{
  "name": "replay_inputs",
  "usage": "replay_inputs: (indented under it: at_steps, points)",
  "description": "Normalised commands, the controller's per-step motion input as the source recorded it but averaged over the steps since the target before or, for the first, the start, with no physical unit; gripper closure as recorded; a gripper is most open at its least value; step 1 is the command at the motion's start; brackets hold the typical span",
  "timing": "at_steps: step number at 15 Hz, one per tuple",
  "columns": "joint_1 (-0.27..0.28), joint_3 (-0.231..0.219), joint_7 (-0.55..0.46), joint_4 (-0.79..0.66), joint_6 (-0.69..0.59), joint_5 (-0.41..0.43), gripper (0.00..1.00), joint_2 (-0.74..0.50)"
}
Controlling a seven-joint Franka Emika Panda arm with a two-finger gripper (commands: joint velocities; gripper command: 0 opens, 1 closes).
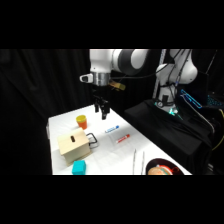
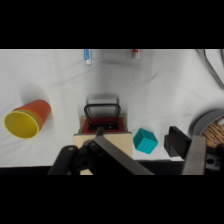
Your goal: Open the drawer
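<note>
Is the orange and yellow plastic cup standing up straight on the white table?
Yes, the orange and yellow plastic cup stands up straight on the white table, its yellow mouth showing in the wrist view.

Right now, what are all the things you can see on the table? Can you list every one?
Drawer box: one, pale tan, near the table's front left corner.
Handle: one, black wire loop, on the box's front, lying toward the table's middle.
Cup: one, orange with a yellow inside, standing upright.
Block: one, teal, beside the box.
Markers: two, one with blue and one with red, near the table's middle.
Tongs: one pair, metal, toward the front right.
Plate: one, dark rim, front right corner, contents unclear.
Table: one, white.
Gripper: one, black fingers, hanging above the table to the right of the cup.
</note>
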Motion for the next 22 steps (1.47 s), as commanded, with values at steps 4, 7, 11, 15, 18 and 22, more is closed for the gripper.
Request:
replay_inputs:
  at_steps: [4, 7, 11, 15, 18, 22]
  points:
    - [-0.041, 0.032, 0.09, 0.16, 0.12, -0.053, 0.00, 0.14]
    - [-0.026, 0.050, 0.09, 0.16, 0.13, -0.037, 0.00, 0.15]
    - [-0.013, 0.056, 0.11, 0.16, 0.15, -0.046, 0.00, 0.19]
    - [-0.001, 0.065, 0.09, 0.25, 0.16, -0.024, 0.00, 0.30]
    - [-0.004, 0.058, 0.07, 0.23, 0.16, -0.006, 0.00, 0.29]
    - [-0.022, 0.050, 0.06, 0.21, 0.17, 0.016, 0.00, 0.26]
